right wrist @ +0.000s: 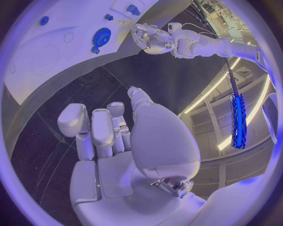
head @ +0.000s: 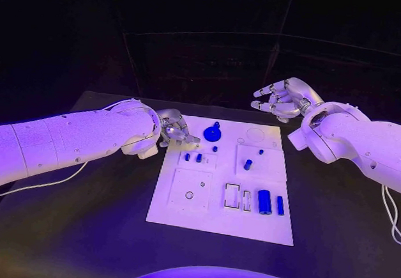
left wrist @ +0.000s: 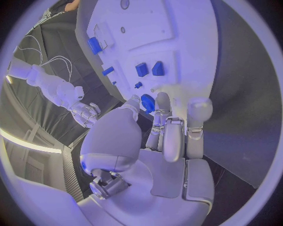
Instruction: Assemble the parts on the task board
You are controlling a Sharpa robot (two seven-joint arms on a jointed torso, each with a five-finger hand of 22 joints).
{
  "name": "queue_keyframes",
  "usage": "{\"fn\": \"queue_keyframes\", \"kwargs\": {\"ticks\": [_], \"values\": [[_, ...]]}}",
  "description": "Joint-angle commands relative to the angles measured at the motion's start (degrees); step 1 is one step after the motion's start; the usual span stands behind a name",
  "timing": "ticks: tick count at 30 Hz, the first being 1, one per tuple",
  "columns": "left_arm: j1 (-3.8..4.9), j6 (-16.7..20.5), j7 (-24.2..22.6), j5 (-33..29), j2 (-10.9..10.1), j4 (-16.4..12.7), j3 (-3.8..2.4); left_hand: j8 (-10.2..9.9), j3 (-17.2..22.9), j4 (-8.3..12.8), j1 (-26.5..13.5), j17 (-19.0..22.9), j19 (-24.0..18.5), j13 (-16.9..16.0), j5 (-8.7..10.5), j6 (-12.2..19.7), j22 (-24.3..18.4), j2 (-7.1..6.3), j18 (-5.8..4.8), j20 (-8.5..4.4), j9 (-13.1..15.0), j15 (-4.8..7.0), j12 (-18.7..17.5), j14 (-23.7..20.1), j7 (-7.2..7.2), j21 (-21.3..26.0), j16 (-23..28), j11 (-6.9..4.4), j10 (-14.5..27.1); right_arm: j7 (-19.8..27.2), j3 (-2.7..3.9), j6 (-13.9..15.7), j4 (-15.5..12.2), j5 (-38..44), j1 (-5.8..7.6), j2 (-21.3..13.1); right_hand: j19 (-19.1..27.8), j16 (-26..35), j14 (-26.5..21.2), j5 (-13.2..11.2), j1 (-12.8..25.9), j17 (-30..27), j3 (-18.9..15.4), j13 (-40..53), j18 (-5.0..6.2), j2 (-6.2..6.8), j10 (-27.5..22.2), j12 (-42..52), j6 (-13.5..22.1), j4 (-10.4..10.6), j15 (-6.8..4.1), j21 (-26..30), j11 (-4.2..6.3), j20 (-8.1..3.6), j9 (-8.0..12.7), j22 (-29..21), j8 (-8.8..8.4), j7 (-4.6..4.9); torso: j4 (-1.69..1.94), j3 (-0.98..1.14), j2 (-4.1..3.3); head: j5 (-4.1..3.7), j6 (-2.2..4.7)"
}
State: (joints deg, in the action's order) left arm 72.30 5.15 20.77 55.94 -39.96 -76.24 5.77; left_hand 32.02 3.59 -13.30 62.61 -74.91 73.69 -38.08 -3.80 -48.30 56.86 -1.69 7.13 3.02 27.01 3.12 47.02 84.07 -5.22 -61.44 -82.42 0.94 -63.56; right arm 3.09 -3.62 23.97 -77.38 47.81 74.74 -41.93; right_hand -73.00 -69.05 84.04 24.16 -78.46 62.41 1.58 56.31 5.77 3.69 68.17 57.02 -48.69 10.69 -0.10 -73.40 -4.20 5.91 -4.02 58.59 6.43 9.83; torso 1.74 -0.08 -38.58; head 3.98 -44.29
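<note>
Nearest me, the task board [head: 172, 217] lies flat mid-table. In its near right part a big blue cylinder [head: 264, 202] and a thin blue bar [head: 280, 205] lie loose beside two slotted frames [head: 232, 196], not seated as far as I can judge. Near left has a square recess with a small ring [head: 189, 194], nothing in it yet.

Mid board: small blue pegs [head: 199, 157] on the left, another blue peg [head: 248, 165] to the right; I can't tell if they're seated or just standing.

Far edge: a round blue gear [head: 212, 134]. My left hand [head: 174, 129] sits just beside it at the board's far-left corner, fingers apart, holding nothing.

My right hand [head: 280, 98] hovers beyond the board's far-right corner, well clear, fingers loosely curled, empty.

I'd say it's early: most pieces are left.
</note>
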Motion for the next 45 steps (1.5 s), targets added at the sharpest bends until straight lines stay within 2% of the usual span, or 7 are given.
{"fn": "queue_keyframes", "kwargs": {"ticks": [1, 9, 12, 14, 18, 23, 45], "values": [[0.19, 5.5, -9.1, -4.6, 0.2, 0.0, -0.06, -1.4, -1.0, -0.2, 2.6, 2.6, -4.5, 1.1, 0.09, 2.7, -7.9, 0.26, 1.88, 1.05, -1.7, -1.34, -1.1, -0.7, -1.45, 7.9, 4.6, 1.40, 3.3, 0.6, 0.03, -0.5, 0.0, 0.3, 0.09, 0.0, 0.1, 0.4, 0.6, 0.1, 0.1, -0.1, -0.4, -0.2, 0.58, -0.13, 0.0, 0.2, 0.1, 0.2, -0.27, 0.2, -0.08, -0.13, 0.0, -0.1, 0.42, -0.26, -0.03, 0.10, -0.08, -0.19, 0.11], [0.24, 8.7, -22.6, -0.7, 2.6, 1.9, -0.01, -4.7, 4.6, 8.3, 19.4, 22.3, -11.7, 7.7, -0.05, 4.3, -16.6, 1.16, 3.00, 3.40, -6.6, -3.84, -8.6, -13.6, -4.31, 19.1, 20.5, 4.20, 14.7, 0.6, 0.03, -0.7, 0.0, 0.3, 0.08, 0.0, 0.2, 0.6, 0.6, 0.3, -0.2, -0.3, -0.5, -0.4, 0.61, -0.13, -0.2, 0.0, 0.0, 0.0, -0.29, 0.3, -0.04, -0.13, 0.0, -0.2, 0.48, -0.29, 0.01, 0.09, -0.05, -0.70, 0.28], [0.17, 8.8, -26.8, 3.6, 4.2, 3.7, 0.01, -7.8, 7.5, 10.2, 21.4, 28.9, -12.4, 13.2, -0.07, 2.6, -17.9, -0.59, 3.16, 4.12, -10.1, -4.12, -13.6, -17.4, -4.10, 21.3, 25.7, 4.76, 15.3, 0.6, 0.03, -0.7, 0.0, 0.3, 0.08, 0.0, 0.2, 0.7, 0.6, 0.6, -0.4, -0.4, -0.6, -0.7, 0.63, -0.19, -0.3, -0.2, 0.0, 0.0, -0.30, 0.4, -0.02, -0.14, 0.0, -0.3, 0.52, -0.30, 0.03, 0.05, -0.07, -1.08, 0.62], [0.11, 8.6, -28.1, 6.0, 5.1, 4.7, 0.03, -10.2, 9.0, 10.5, 20.7, 28.3, -10.7, 16.9, -0.01, 0.9, -18.2, -1.72, 3.27, 4.11, -12.6, -4.11, -16.2, -15.0, -4.05, 21.3, 24.1, 4.85, 13.8, 0.6, 0.03, -0.7, 0.0, 0.3, 0.08, 0.1, 0.2, 0.7, 0.6, 0.6, -0.4, -0.4, -0.6, -0.7, 0.63, -0.19, -0.3, -0.2, 0.0, 0.0, -0.30, 0.4, -0.02, -0.14, 0.0, -0.3, 0.52, -0.30, 0.01, 0.06, -0.05, -1.23, 0.63], [-0.20, 7.2, -29.1, 12.2, 7.3, 6.6, 0.10, -13.7, 11.5, 11.3, 19.4, 14.6, -4.9, 22.7, 0.00, -1.8, -16.8, -3.49, 3.41, 3.47, -16.4, -4.07, -20.0, -4.6, -3.91, 18.3, 11.0, 4.38, 11.4, 0.5, 0.03, -1.0, -0.1, 0.3, 0.08, 0.3, 0.2, 0.7, 0.6, 0.6, -0.4, -0.4, -0.6, -0.7, 0.63, -0.22, -0.4, -0.2, 0.0, 0.0, -0.31, 0.4, -0.02, -0.14, 0.0, -0.3, 0.53, -0.31, -0.07, 0.12, -0.06, -1.29, 0.81], [-0.42, 4.8, -27.8, 16.5, 9.2, 8.4, 0.26, -15.7, 11.8, 11.8, 17.9, 9.2, 0.1, 26.1, 0.06, -2.9, -8.8, -4.81, 1.82, 3.54, -18.4, -4.02, -22.4, -1.4, -3.88, 10.2, 6.2, 4.74, 11.4, 0.4, 0.03, -1.0, -0.2, 0.3, 0.08, 0.4, 0.2, 0.7, 0.6, 0.7, -0.5, -0.3, -0.6, -0.7, 0.63, -0.25, -0.4, -0.2, 0.0, 0.0, -0.31, 0.4, -0.02, -0.15, 0.0, -0.4, 0.53, -0.31, 0.00, 0.10, -0.03, -1.44, 0.81], [-0.54, -2.1, -21.2, 23.3, 15.0, 14.8, 1.79, -17.9, 11.3, 13.1, 16.9, 7.5, 3.9, 30.1, 0.09, -5.6, -2.3, -5.06, 0.63, 3.25, -20.6, -3.69, -24.4, 0.4, -3.62, 3.8, 4.0, 4.56, 9.7, -0.1, 0.04, -0.8, -0.2, 0.3, 0.10, 0.6, 0.3, 0.8, 0.6, 1.0, -0.9, -0.4, -0.5, -1.0, 0.66, -0.47, -0.5, -0.4, 0.0, -0.2, -0.33, 0.5, 0.01, -0.17, 0.0, -0.5, 0.57, -0.32, 0.05, 0.03, -0.07, -1.57, 0.49]]}}
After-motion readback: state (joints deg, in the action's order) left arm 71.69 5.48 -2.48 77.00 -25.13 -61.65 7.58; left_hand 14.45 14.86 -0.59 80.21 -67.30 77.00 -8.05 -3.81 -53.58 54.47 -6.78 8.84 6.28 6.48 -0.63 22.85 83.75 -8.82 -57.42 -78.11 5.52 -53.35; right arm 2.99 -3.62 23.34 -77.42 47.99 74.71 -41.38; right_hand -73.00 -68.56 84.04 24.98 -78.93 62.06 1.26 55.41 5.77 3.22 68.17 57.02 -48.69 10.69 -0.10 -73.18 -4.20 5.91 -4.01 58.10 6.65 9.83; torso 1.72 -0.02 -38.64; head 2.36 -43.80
